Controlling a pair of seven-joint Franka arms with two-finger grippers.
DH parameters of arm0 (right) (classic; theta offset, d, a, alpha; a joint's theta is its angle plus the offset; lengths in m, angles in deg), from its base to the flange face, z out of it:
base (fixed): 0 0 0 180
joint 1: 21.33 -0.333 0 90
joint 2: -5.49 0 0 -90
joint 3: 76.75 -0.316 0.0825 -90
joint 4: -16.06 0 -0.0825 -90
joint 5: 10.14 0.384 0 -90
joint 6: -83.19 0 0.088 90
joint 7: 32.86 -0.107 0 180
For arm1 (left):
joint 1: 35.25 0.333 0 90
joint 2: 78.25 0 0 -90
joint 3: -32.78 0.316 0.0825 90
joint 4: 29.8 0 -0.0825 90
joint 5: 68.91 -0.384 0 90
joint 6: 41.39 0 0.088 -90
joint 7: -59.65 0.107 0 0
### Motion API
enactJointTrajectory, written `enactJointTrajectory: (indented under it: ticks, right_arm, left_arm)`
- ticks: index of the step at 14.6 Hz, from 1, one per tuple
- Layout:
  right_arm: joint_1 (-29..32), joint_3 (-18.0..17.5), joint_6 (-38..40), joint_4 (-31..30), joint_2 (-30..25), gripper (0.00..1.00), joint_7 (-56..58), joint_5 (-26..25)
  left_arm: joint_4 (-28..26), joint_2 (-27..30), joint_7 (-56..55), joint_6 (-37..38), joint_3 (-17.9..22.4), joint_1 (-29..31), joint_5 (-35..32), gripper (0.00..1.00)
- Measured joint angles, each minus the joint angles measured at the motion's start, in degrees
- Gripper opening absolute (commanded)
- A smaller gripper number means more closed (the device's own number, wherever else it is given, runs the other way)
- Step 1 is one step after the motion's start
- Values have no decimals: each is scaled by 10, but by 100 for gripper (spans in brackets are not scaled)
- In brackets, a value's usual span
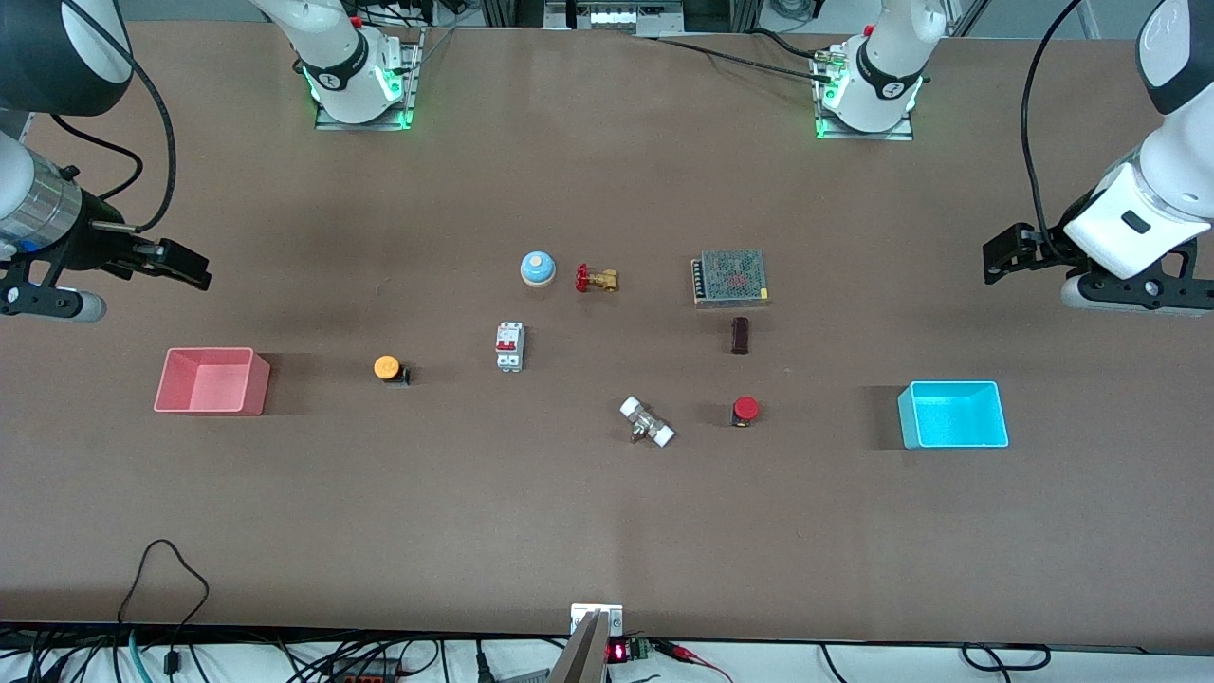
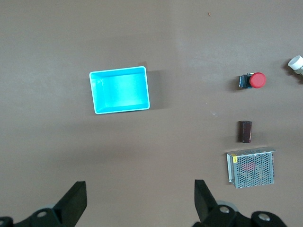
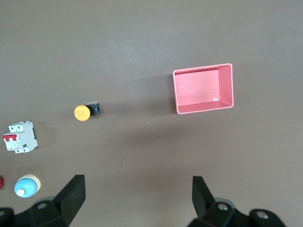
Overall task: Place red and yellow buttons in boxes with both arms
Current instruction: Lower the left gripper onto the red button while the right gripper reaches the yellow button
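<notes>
The yellow button (image 1: 387, 368) lies on the table beside the pink-red box (image 1: 213, 381), toward the right arm's end. The red button (image 1: 745, 410) lies beside the cyan box (image 1: 953, 415), toward the left arm's end. Both boxes are empty. My right gripper (image 1: 193, 270) hangs open and empty in the air by the pink-red box; its wrist view shows the box (image 3: 203, 88), the yellow button (image 3: 83, 112) and the open gripper (image 3: 137, 201). My left gripper (image 1: 993, 261) hangs open and empty by the cyan box; its wrist view shows the box (image 2: 120, 89), the red button (image 2: 255, 81) and the open gripper (image 2: 140, 203).
Mid-table lie a blue bell (image 1: 537, 268), a brass valve with a red handle (image 1: 596, 279), a white circuit breaker (image 1: 509, 346), a metal mesh power supply (image 1: 729, 278), a small dark block (image 1: 741, 335) and a white-ended fitting (image 1: 647, 422).
</notes>
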Motion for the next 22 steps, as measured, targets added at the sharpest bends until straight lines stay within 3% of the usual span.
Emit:
enactJointTrajectory:
  ticks: [8, 13, 17, 22]
  right_arm:
    - [0, -2, 0, -4, 1, 100, 6, 0]
    - [-4, -36, -11, -19, 24, 100, 35, 1]
    - [-17, -42, -95, -49, 72, 100, 22, 3]
    - [-44, -55, -230, -116, 108, 100, -39, 3]
  left_arm:
    - [0, 0, 0, 5, 0, 0, 0, 100]
    - [-3, -17, 0, 20, -5, -6, 0, 100]
    - [-3, -68, -1, 12, -9, -22, 45, 100]
    - [27, -163, -9, -94, -11, -83, 65, 100]
